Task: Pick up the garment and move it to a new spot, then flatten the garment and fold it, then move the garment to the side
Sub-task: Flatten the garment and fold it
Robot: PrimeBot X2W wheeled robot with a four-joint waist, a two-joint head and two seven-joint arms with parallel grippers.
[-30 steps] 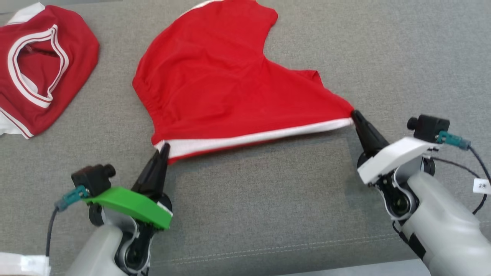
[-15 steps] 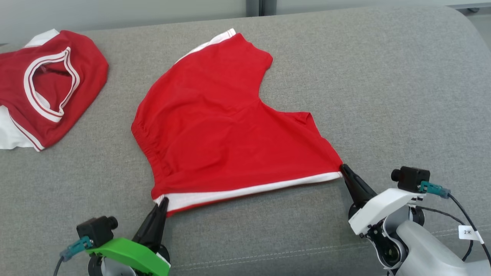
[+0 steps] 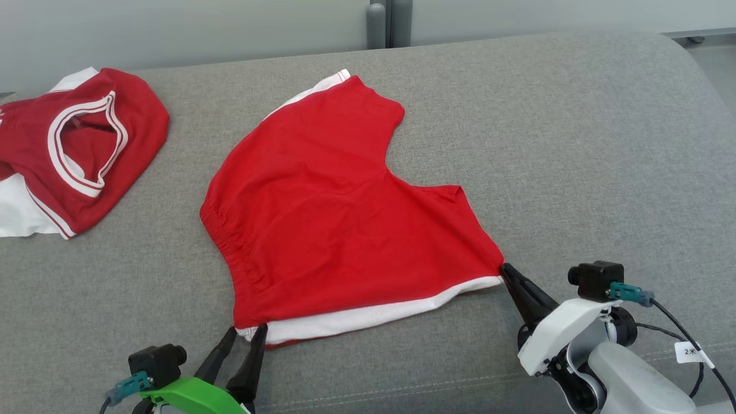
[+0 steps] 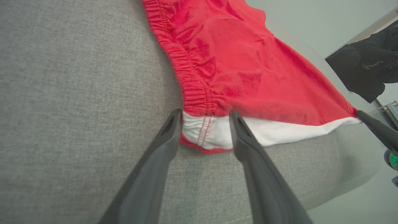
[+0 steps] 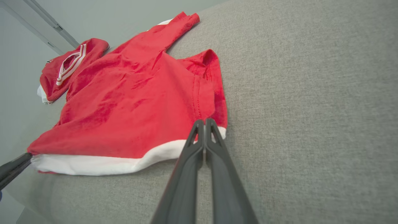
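Left wrist view: left end effector (image 4: 205, 114) stood open astride the shorts (image 4: 248, 71) at one white corner; right end effector (image 5: 204, 122) pinched the other. Judged best: back out level, no snagging.

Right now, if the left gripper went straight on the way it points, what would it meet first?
The red shorts: their white-banded corner lies between the left gripper's open fingers, so it would likely press into that.

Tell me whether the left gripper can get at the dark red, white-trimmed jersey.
Probably yes: bare grey sofa cushion lies between the open left gripper and that dark red jersey; the bright red shorts lie to its right.
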